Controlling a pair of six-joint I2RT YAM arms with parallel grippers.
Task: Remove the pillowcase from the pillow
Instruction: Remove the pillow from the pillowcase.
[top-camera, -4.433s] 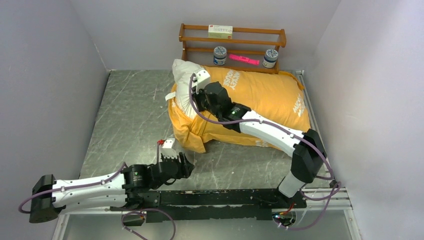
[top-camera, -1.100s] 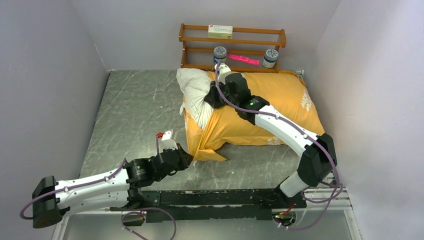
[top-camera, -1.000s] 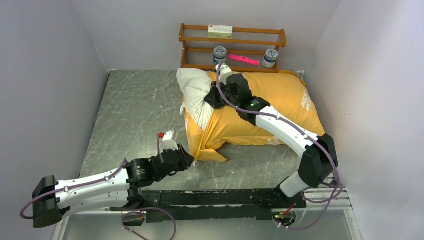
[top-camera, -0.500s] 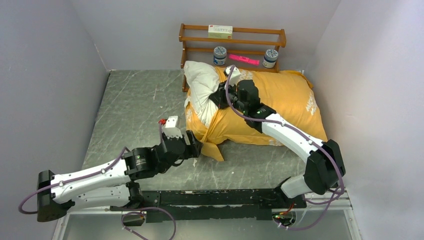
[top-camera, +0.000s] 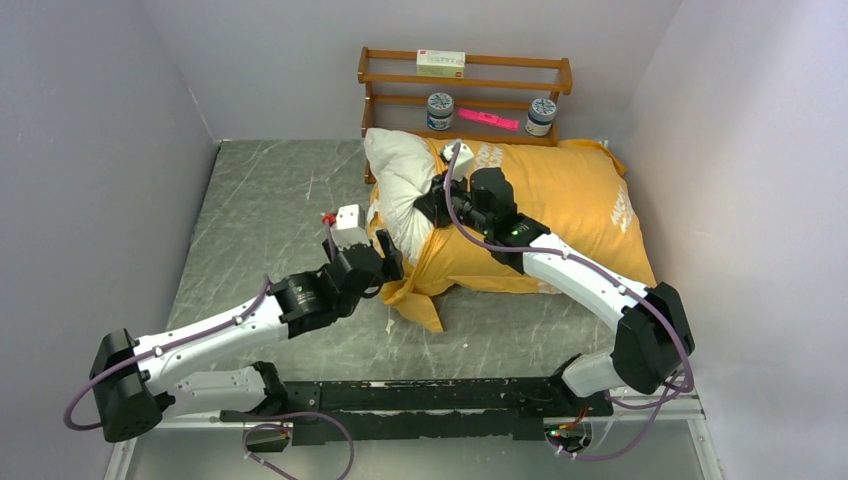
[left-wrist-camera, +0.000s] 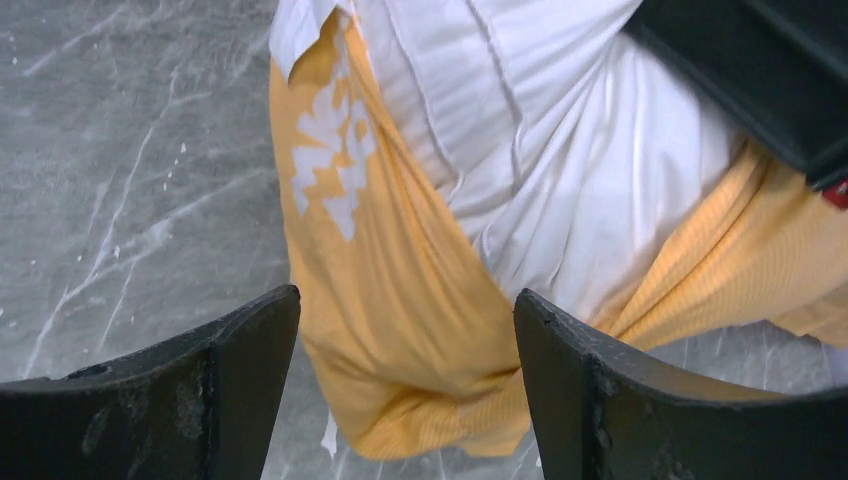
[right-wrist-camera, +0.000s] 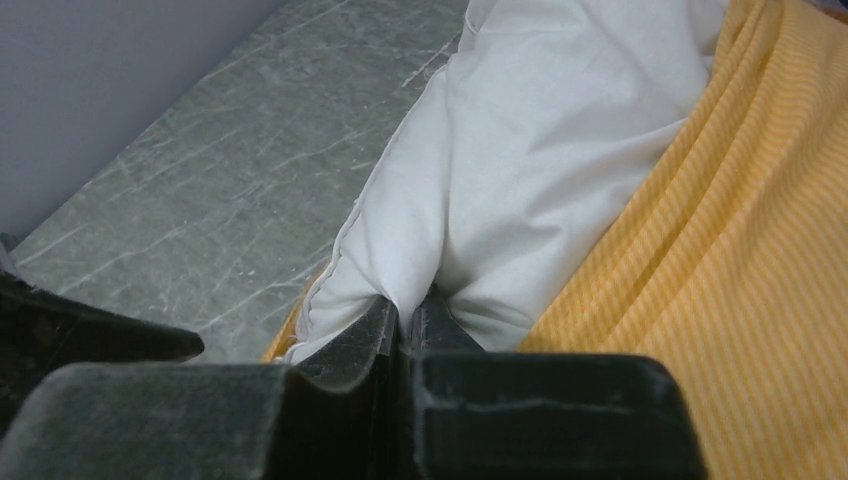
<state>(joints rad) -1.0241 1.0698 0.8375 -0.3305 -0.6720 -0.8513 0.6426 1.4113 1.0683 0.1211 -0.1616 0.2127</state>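
The orange-yellow pillowcase (top-camera: 545, 205) covers most of the white pillow (top-camera: 395, 185), whose left end sticks out at the back of the table. My right gripper (top-camera: 425, 205) is shut on a pinch of the pillow's white fabric (right-wrist-camera: 480, 200) next to the pillowcase's edge (right-wrist-camera: 720, 260). My left gripper (top-camera: 392, 268) is open, its fingers (left-wrist-camera: 240, 370) straddling the pillowcase's bunched lower corner (left-wrist-camera: 400, 330) well above the table. White lettering shows on the fabric (left-wrist-camera: 330, 150).
A wooden rack (top-camera: 465, 95) stands against the back wall with two jars (top-camera: 440, 108), a pink item (top-camera: 488, 119) and a white box (top-camera: 440, 63). Grey walls close in both sides. The marbled table (top-camera: 270, 210) stretches left of the pillow.
My left arm has reached forward and up to the pillowcase's lower-left corner. My right gripper has pulled the pillow to the right while holding its white end.
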